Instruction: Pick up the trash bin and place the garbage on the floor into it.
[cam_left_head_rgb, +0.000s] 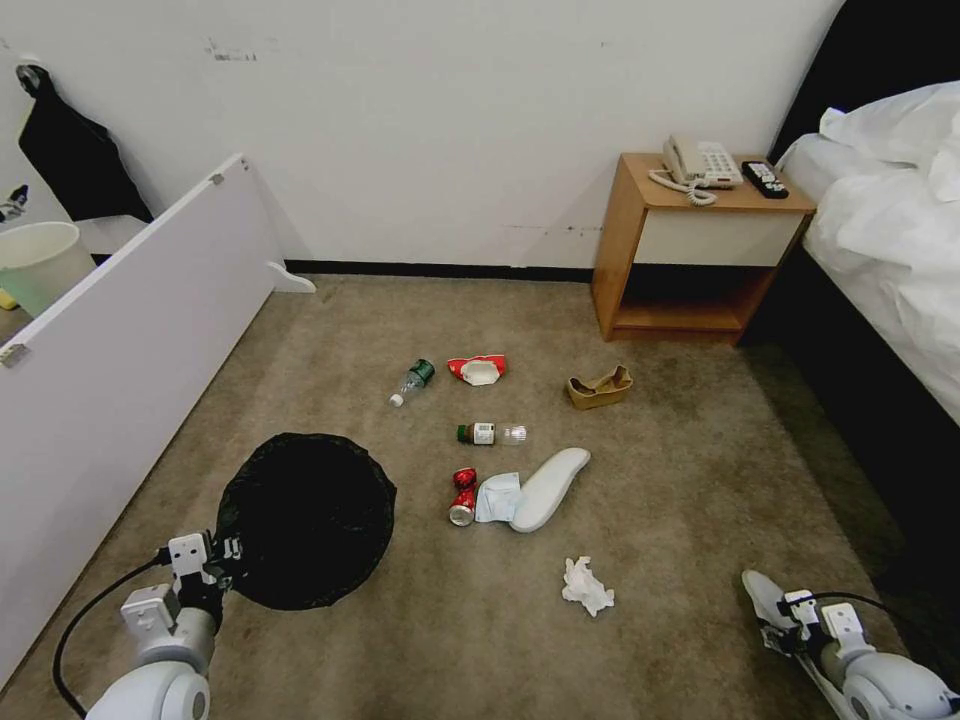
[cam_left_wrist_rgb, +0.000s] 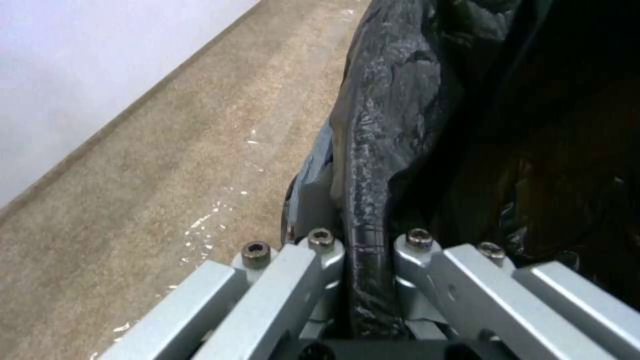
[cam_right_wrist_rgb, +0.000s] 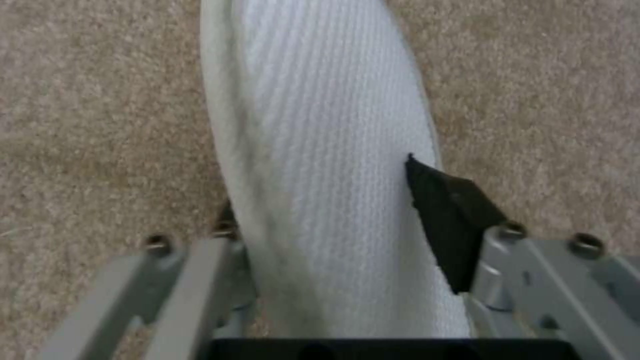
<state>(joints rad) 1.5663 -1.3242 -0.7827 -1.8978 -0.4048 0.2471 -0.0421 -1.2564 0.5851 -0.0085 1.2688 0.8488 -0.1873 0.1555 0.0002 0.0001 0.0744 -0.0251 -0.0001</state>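
The trash bin (cam_left_head_rgb: 305, 520) is round, with a black bag over its rim, and sits low at the left over the carpet floor (cam_left_head_rgb: 680, 500). My left gripper (cam_left_head_rgb: 225, 550) is shut on the near rim; in the left wrist view the gripper (cam_left_wrist_rgb: 363, 250) pinches the bag-covered rim of the bin (cam_left_wrist_rgb: 400, 125). My right gripper (cam_left_head_rgb: 775, 615) at the lower right is closing on a white slipper (cam_left_head_rgb: 760, 590), and the slipper (cam_right_wrist_rgb: 320, 150) lies between its fingers (cam_right_wrist_rgb: 447, 215). Garbage lies mid-floor: another slipper (cam_left_head_rgb: 548, 488), a red can (cam_left_head_rgb: 463, 496), two bottles (cam_left_head_rgb: 412, 382) (cam_left_head_rgb: 492, 433), a red-and-white wrapper (cam_left_head_rgb: 478, 369), a tissue (cam_left_head_rgb: 586, 586) and a brown paper bag (cam_left_head_rgb: 599, 388).
A white panel (cam_left_head_rgb: 130, 330) leans along the left side, with a pale green bin (cam_left_head_rgb: 35, 265) behind it. A wooden nightstand (cam_left_head_rgb: 690, 250) with a phone and a remote stands at the back right against the wall. The bed (cam_left_head_rgb: 890, 250) lines the right edge.
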